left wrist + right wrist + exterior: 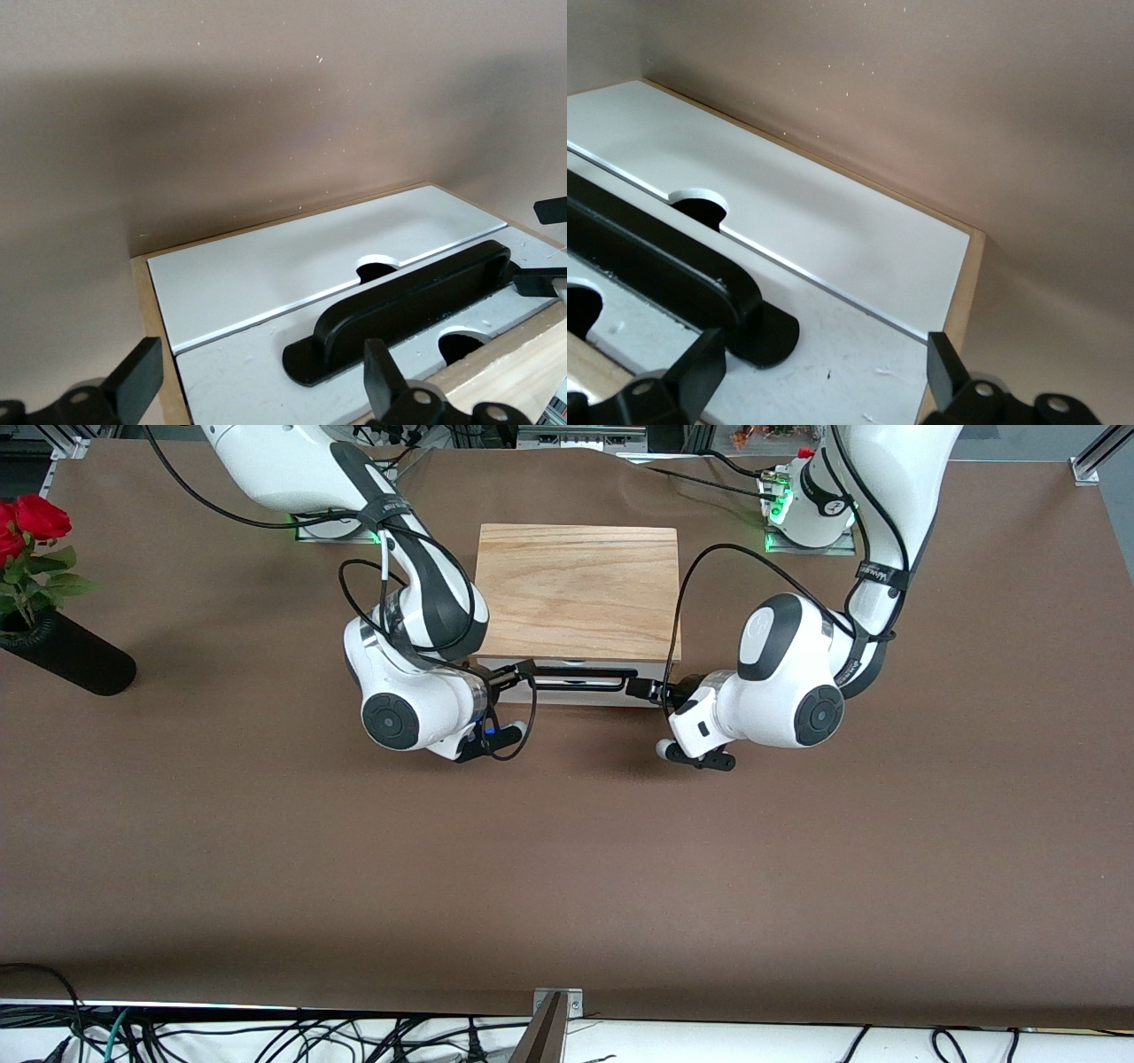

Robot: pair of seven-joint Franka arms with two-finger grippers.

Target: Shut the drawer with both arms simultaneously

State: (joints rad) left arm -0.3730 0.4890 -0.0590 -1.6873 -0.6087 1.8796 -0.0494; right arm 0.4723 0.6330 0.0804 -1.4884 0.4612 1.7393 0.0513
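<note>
Front view: we find the drawer point(580, 688) at the front of the wooden box point(578, 590), mid-worktop point(266, 850), nearly flush. The right claw point(524, 673) and left claw point(640, 687) meet the black handle point(580, 678) at its two ends.

Left wrist view: fingers point(137, 379) apart, astride the white panel point(266, 354).

Right wrist view: fingers point(700, 365) likewise apart. We advise equal, level pressure from both arms to avoid skewing.

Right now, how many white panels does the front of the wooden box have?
2. The upper panel carries the black handle; the lower panel sits directly below it, next to the table. Others may be hidden.
</note>
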